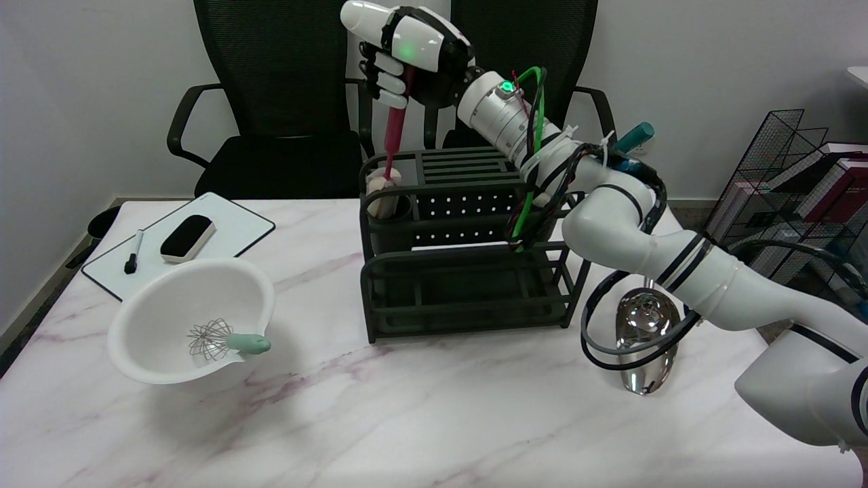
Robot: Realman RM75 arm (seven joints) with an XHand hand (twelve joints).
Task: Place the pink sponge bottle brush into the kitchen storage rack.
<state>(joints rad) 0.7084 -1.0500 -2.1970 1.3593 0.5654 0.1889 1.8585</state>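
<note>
Marble tabletop (420,407) spreads nearest the camera, carrying the black kitchen storage rack (468,271). Above its rear left cup, the robot hand (400,64) is clamped on the pink sponge bottle brush (393,146), held upright by its handle so the sponge head drops straight in.

my right arm (678,264) runs off the frame's lower right edge. its hand (407,57) covers the brush handle's top, and the rack (468,271) cup at upper centre hides the sponge's lower part. the book rack (800,196) is cut off at right.
</note>
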